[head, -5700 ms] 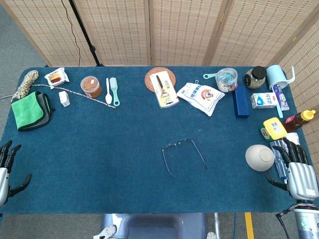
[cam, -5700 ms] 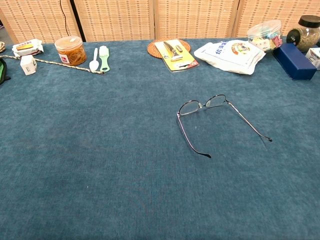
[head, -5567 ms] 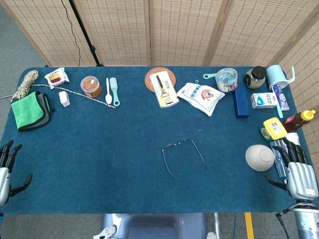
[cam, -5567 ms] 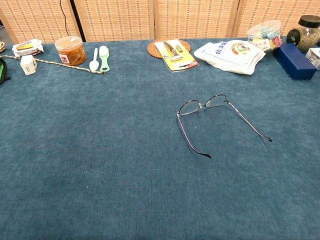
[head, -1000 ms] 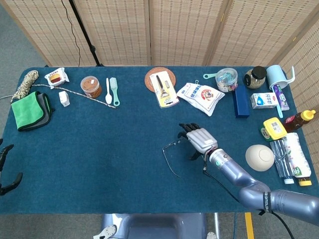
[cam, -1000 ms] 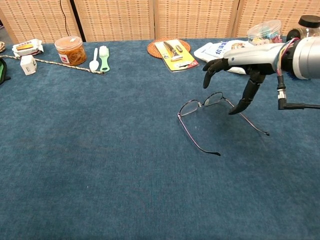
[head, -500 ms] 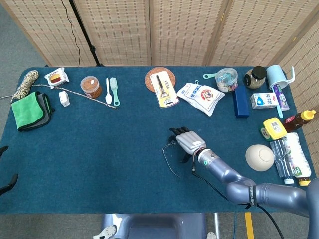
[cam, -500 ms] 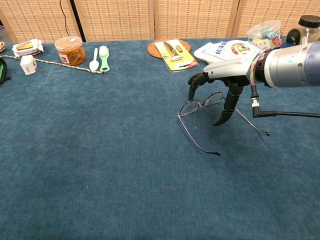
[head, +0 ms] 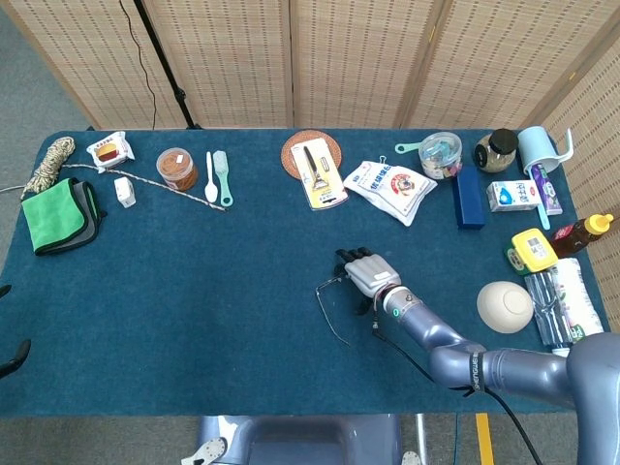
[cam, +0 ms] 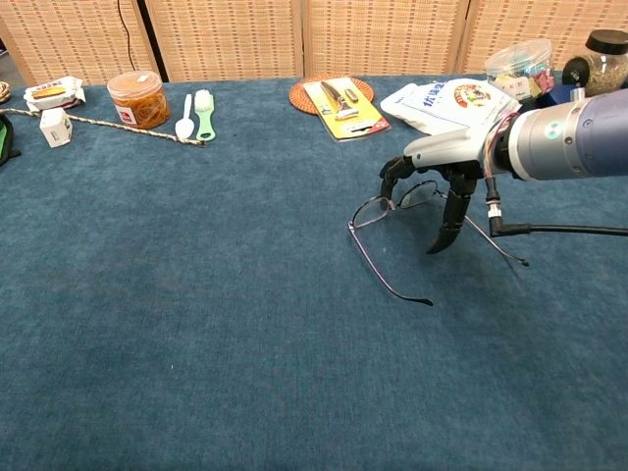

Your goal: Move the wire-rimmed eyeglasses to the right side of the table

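Two cameras, one table.
Head view looks steeply down on the whole blue-carpeted table (head: 194,291); chest view sits low and near, facing across its middle toward the wicker screen (cam: 235,34) at the top of the frame.

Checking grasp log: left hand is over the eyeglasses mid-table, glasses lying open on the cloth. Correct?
Not quite: it is the right hand over the eyeglasses, as the chest view shows. The rest holds: the glasses lie open, mid-table on the blue cloth.
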Robot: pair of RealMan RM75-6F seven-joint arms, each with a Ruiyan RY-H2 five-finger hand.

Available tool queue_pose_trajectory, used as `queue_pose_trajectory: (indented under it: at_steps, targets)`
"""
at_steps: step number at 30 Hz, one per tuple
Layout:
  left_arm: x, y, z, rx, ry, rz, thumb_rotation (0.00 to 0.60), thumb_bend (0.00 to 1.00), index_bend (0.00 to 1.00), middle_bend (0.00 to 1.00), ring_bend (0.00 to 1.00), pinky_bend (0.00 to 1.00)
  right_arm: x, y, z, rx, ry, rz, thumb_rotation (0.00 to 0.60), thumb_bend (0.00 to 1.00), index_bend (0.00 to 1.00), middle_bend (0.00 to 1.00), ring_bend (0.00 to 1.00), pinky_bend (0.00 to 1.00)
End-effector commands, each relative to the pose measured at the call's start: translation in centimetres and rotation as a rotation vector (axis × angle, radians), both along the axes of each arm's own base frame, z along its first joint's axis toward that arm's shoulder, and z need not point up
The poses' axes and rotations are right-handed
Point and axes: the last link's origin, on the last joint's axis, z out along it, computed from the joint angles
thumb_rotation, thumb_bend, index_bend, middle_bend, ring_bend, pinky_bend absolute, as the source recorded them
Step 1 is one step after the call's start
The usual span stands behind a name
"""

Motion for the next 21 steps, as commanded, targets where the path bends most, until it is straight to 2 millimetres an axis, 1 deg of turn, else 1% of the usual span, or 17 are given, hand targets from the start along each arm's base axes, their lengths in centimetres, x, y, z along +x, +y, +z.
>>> queue_pose_trajectory:
  at_steps: [1, 7, 16, 19, 21]
  targets:
    - [0.1, 0.0, 0.0, 0.002, -0.001, -0.002, 0.600, 0.29, 0.15, 0.00, 0.03, 0.02, -0.2, 0.0, 0.1, -0.002, 0.010, 0.000, 0.600, 0.20, 0.25, 0.00, 0.00, 0.00]
    - [0.4, 0.1, -0.2, -0.001, -0.004, -0.012, 0.600, 0.29, 0.15, 0.00, 0.03, 0.02, -1.3, 0.1, 1.0, -0.015, 0.041, -0.012, 0.600, 0.20, 0.27, 0.00, 0.00, 0.00]
    - [0.9, 0.2, -0.4, -0.006, -0.005, -0.027, 0.600, 0.29, 0.15, 0.00, 0.03, 0.02, -3.3, 1.3, 2.4, -0.026, 0.062, -0.030, 0.600, 0.20, 0.27, 0.00, 0.00, 0.00]
    - [1.1, 0.2, -0.4, -0.007, -0.005, -0.030, 0.600, 0.29, 0.15, 0.00, 0.03, 0.02, -3.4, 1.5, 2.6, -0.030, 0.050, -0.026, 0.600, 0.20, 0.27, 0.00, 0.00, 0.00]
    - [1.2, 0.2, -0.3, -0.005, -0.004, -0.033, 0.600, 0.29, 0.15, 0.00, 0.03, 0.02, -3.0, 1.5, 2.6, -0.035, 0.029, -0.016, 0.600, 0.20, 0.27, 0.00, 0.00, 0.00]
